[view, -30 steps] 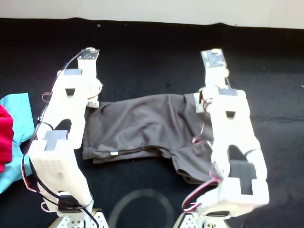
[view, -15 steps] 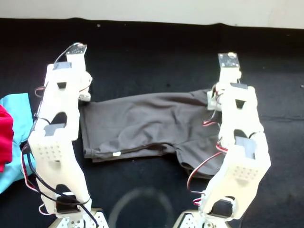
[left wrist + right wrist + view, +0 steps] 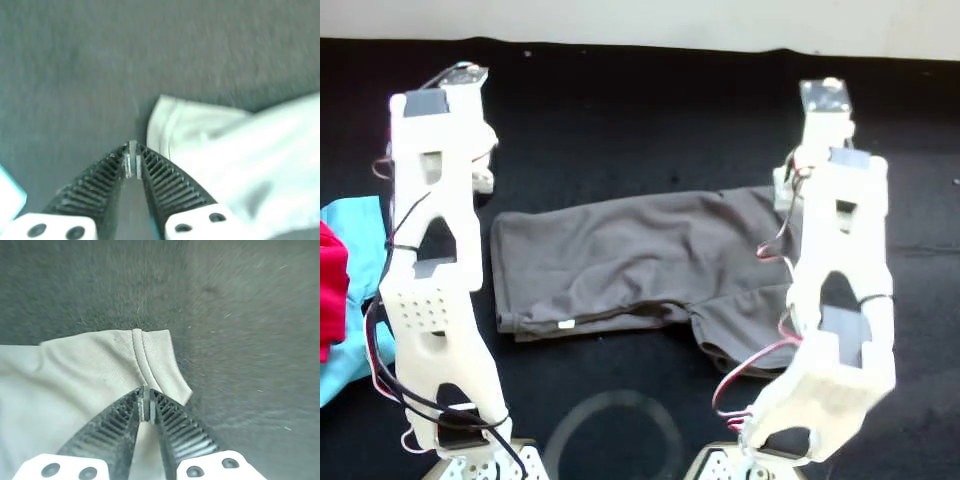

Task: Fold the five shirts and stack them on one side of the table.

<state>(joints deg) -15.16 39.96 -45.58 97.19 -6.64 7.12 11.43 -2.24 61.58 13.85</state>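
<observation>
Pressed together on nothing: jaws of the left gripper [image 3: 132,161], a corner of the dark grey fabric shirt [image 3: 225,150] just beside the tips. Likewise closed, seemingly empty, at the right gripper [image 3: 146,407], over the opposite hemmed corner. Spreads half-folded between both jaws on the black felt table [image 3: 640,120]. Risk: closed tips snagging cloth on descent and undoing the fold; or a single-layer pinch, skewing the next fold.

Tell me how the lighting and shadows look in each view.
High view: left arm and right arm glare white against the black table; folds in the shirt hold soft shadows. Left wrist view: shirt looks washed pale. Right wrist view: likewise.
</observation>
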